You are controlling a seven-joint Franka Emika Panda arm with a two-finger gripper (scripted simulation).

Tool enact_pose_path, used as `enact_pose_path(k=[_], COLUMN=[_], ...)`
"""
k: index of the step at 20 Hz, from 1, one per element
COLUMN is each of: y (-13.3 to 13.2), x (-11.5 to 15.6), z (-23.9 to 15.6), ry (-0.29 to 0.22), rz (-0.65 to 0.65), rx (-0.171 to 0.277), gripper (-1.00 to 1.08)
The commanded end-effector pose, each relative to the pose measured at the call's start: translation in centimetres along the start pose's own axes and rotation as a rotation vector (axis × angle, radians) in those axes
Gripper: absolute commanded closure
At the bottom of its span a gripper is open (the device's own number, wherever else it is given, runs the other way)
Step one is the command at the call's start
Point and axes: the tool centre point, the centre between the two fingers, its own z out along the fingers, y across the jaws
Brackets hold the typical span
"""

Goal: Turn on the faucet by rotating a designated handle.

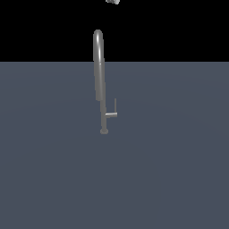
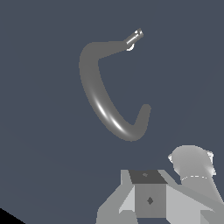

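Observation:
The faucet (image 1: 99, 80) is a tall slim grey gooseneck pipe standing upright on a small round base in the middle of the exterior view. Its handle (image 1: 112, 114) is a short stub sticking out toward the exterior view's right, low on the pipe, with a thin rod rising from its end. Only a pale scrap of my gripper (image 1: 112, 1) shows at the top edge, high above the arch and apart from it. In the wrist view I look down on the faucet's arch (image 2: 103, 109) and the handle (image 2: 134, 38). The gripper's grey body (image 2: 149, 199) fills the lower edge, and its fingers cannot be made out.
The faucet stands on a flat blue-grey surface (image 1: 170, 170) that stretches across both views. Behind it the background is black. A rounded grey arm link (image 2: 194, 168) sits beside the gripper body in the wrist view.

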Motion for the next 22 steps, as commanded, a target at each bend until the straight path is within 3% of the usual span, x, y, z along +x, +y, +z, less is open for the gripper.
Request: enact_pose_path(k=[1, 22], y=[-0.2, 0.2], x=[1.7, 16.0], z=[0.3, 6.5], ry=[-0.042, -0.439], rz=[0.039, 0.407], rx=[0.039, 0.412], gripper=[1.08, 1.08])
